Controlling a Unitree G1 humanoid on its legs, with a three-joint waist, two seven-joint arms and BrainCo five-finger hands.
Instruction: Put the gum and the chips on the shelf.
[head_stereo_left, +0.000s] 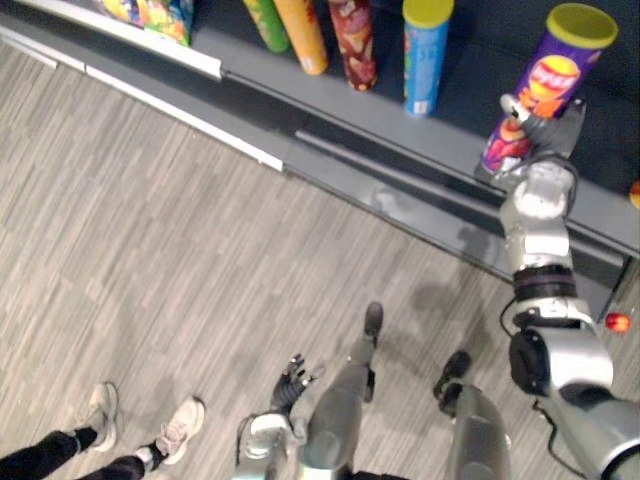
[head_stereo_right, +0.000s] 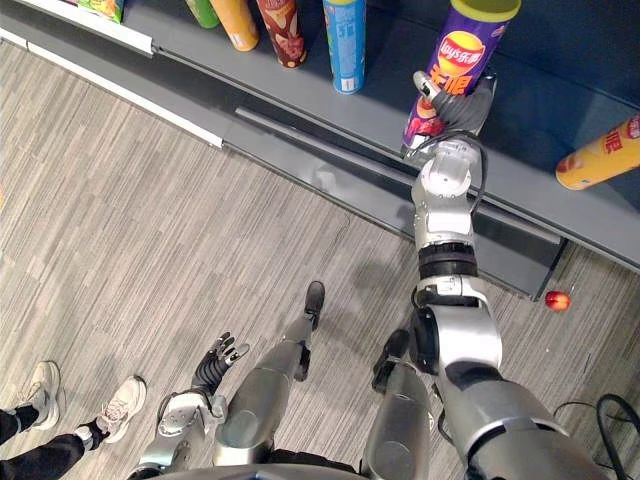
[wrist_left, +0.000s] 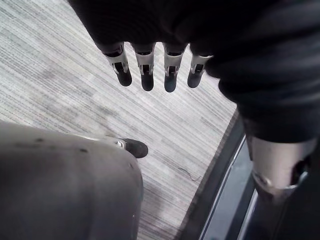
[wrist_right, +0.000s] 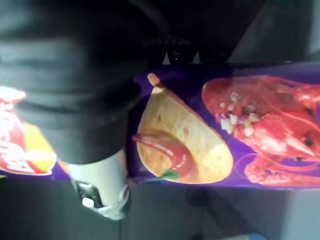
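Chips can: the purple chips can (head_stereo_left: 555, 75) with a yellow lid is at the shelf (head_stereo_left: 385, 112), tilted, its lower end close to the shelf's front edge. Whether the base rests on the board cannot be told.
Right robot hand: the right robot hand (head_stereo_left: 548, 128) is curled round the lower part of the chips can. In the right wrist view the thumb lies across the printed wall.
Shelf edge: the grey front lip passes just below the chips can's base, with a lower grey ledge beneath it.
Neighbours on the shelf: a blue can (head_stereo_left: 425, 55) stands upright near the chips can on the robot's left with a clear gap between. Further that way stand a dark red can (head_stereo_left: 355, 40), an orange can (head_stereo_left: 303, 35) and a green can (head_stereo_left: 265, 25).
Other side: an orange can standing upright (head_stereo_right: 600, 155) is on the shelf to the right of the chips can, apart from it.
Floor: grey plank floor (head_stereo_left: 150, 230) lies open below the chips can. A small red ball (head_stereo_right: 558, 300) sits on it by the shelf base.
Left robot hand: the left robot hand (head_stereo_right: 222, 358) hangs well below the chips can, fingers loosely spread, holding nothing.
Person: shoes (head_stereo_left: 180, 428) show far to the lower left of the chips can.
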